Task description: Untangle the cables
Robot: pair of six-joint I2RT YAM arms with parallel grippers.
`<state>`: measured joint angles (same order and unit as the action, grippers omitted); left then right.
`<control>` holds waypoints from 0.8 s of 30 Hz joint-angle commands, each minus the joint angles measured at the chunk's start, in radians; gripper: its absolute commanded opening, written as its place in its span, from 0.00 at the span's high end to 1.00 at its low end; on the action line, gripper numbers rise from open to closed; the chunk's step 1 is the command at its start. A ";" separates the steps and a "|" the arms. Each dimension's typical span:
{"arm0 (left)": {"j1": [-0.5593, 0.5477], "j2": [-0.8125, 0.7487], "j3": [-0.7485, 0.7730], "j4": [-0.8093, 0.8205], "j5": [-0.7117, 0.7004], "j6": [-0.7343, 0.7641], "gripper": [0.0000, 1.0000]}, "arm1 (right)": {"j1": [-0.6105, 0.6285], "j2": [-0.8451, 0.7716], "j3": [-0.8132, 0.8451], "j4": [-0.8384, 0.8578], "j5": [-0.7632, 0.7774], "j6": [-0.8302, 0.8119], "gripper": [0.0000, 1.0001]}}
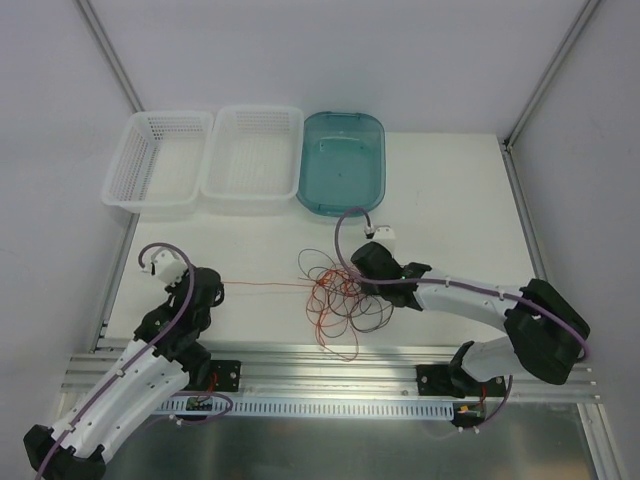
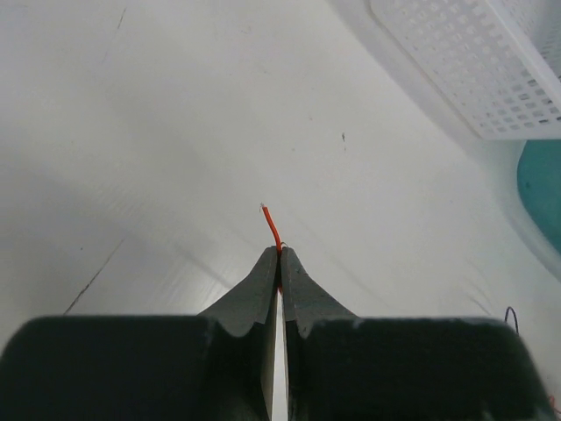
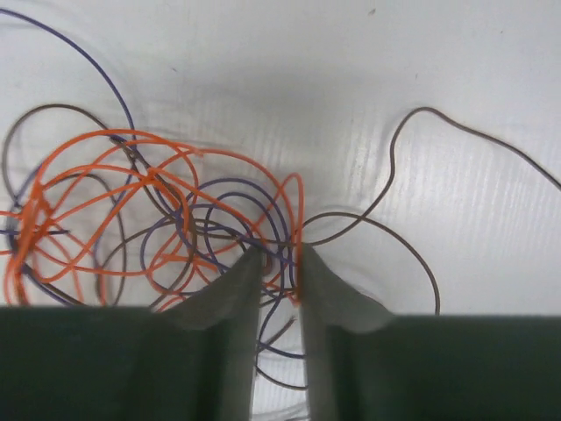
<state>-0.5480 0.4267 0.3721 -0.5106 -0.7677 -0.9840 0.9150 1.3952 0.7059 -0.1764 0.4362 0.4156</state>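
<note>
My left gripper [image 2: 280, 256] pinches a hair-thin red-orange wire [image 2: 273, 226]; with my right gripper [image 3: 279, 260] barely parted, the looped orange-and-dark wire tangle [image 3: 153, 175] may drag along.

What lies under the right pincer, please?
The tangle of cables: orange and dark loops run between the right pincer's parted fingertips. Where they go beneath the fingers and housing is covered.
</note>
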 commanded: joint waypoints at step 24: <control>-0.343 0.835 0.496 0.285 0.654 0.466 0.11 | -0.271 -0.269 -0.115 -0.011 -0.318 -0.132 0.39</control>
<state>-0.8539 1.1503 0.7895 -0.2653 -0.1333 -0.5835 0.6594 1.1416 0.6266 -0.2855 0.2356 0.2413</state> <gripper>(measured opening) 0.890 0.616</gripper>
